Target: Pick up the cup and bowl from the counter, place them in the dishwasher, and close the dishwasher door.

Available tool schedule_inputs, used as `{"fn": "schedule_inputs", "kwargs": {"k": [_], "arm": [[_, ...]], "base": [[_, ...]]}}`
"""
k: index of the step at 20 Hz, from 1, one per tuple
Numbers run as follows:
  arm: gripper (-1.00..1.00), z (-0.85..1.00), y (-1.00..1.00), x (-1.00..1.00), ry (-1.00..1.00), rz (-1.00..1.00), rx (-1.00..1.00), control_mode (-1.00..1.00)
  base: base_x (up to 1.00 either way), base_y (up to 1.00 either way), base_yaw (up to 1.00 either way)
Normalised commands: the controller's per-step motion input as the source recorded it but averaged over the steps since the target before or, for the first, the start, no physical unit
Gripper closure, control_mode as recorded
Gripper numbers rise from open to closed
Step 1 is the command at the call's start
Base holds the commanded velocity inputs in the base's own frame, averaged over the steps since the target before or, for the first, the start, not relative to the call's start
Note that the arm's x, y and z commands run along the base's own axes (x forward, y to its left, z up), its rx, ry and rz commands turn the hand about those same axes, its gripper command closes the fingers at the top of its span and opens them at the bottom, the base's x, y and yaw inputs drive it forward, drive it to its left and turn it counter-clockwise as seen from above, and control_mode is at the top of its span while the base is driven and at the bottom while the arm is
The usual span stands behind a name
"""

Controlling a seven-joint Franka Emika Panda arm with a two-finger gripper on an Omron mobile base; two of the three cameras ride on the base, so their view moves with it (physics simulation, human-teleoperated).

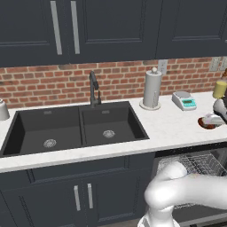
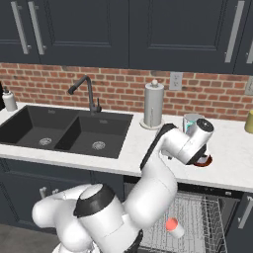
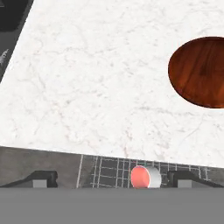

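The dark reddish-brown bowl (image 3: pixel 201 72) lies on the white counter (image 3: pixel 87 87), off to the right in the hand view. In the left base view my hand covers part of the bowl (image 1: pixel 207 125). My gripper (image 3: pixel 116 180) hovers over the counter's front edge beside the bowl, open, with nothing between its fingers. The pinkish-red cup (image 2: pixel 173 226) lies on its side in the dishwasher (image 2: pixel 197 217), on the pulled-out wire rack just below the hand. The cup (image 3: pixel 145 176) appears between my fingertips but far beneath them. The dishwasher door is hidden below the rack and my arm.
A black double sink (image 1: pixel 75 126) with a faucet (image 1: pixel 93 88) is on the left. A paper towel roll (image 1: pixel 152 88), a small scale (image 1: pixel 184 101) and an olive-yellow cylinder (image 1: pixel 220 89) stand behind the bowl. A pale grey container (image 1: pixel 2 110) sits far left.
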Motion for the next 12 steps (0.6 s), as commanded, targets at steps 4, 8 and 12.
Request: {"fn": "schedule_inputs", "kwargs": {"k": [4, 8, 12], "arm": [[-1.00, 0.00, 0.00, 0.99, 0.36, -0.07, -0.07, -1.00], [-1.00, -0.01, -0.04, 0.44, 0.19, 0.00, -0.01, -1.00], [-1.00, 0.00, -0.06, 0.13, 0.02, 0.00, 0.00, -1.00]], "base": [[0.00, 0.00, 0.00], [0.00, 0.00, 0.00], [0.00, 0.00, 0.00]]}}
